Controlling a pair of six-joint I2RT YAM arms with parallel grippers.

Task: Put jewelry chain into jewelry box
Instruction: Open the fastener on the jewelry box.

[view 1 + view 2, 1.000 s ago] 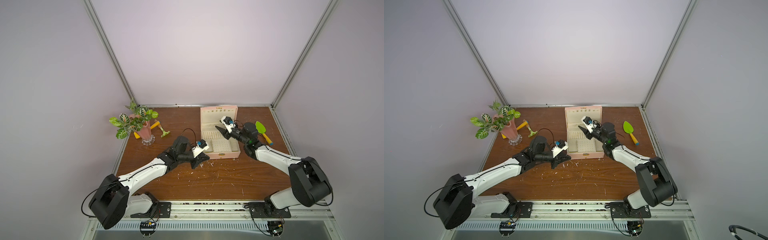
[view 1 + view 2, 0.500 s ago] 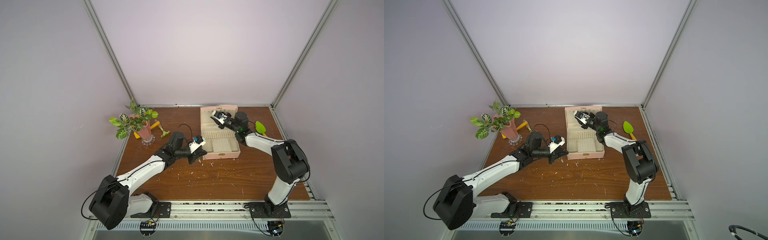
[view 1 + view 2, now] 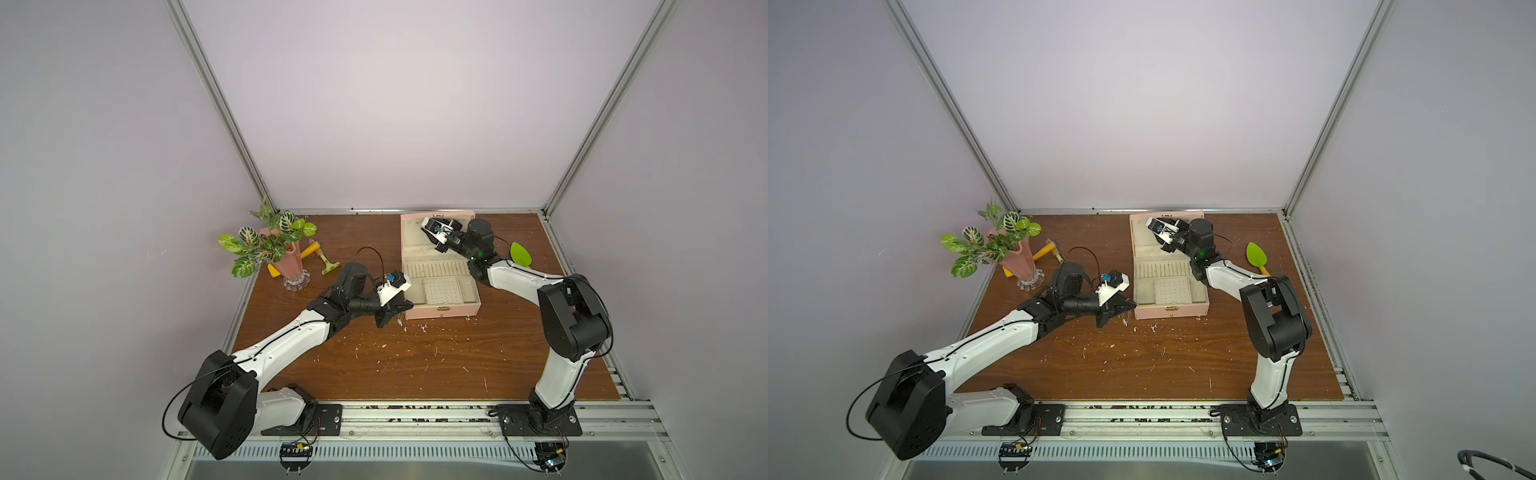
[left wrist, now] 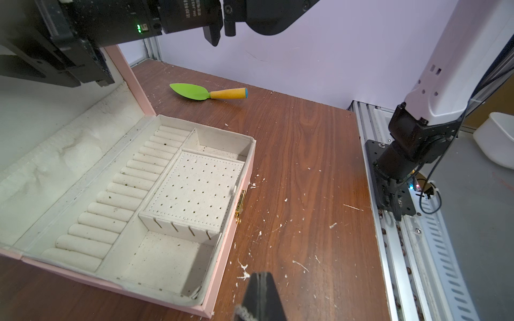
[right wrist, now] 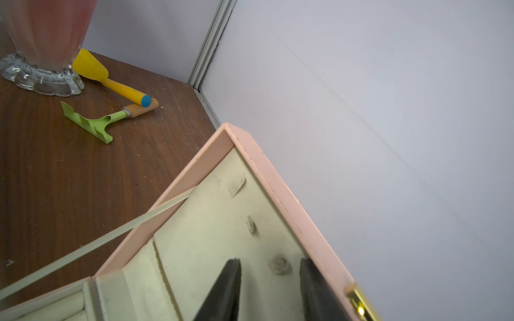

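Nearest, the left gripper (image 3: 408,307) is pinched shut on the jewelry chain (image 3: 400,323), which dangles just outside the near left corner of the open jewelry box (image 3: 442,310). Farther back, the right gripper (image 5: 269,261) holds its jaws parted against the cream lining of the raised lid (image 3: 415,249).

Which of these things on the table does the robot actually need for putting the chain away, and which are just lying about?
Needed:
- jewelry box, lid open
- jewelry chain, apparently dangling from the shut left gripper
- right gripper, open, at the lid

Lying about:
- plant in pink vase
- green trowel
- yellow scoop
- green rake
- white flecks on the table
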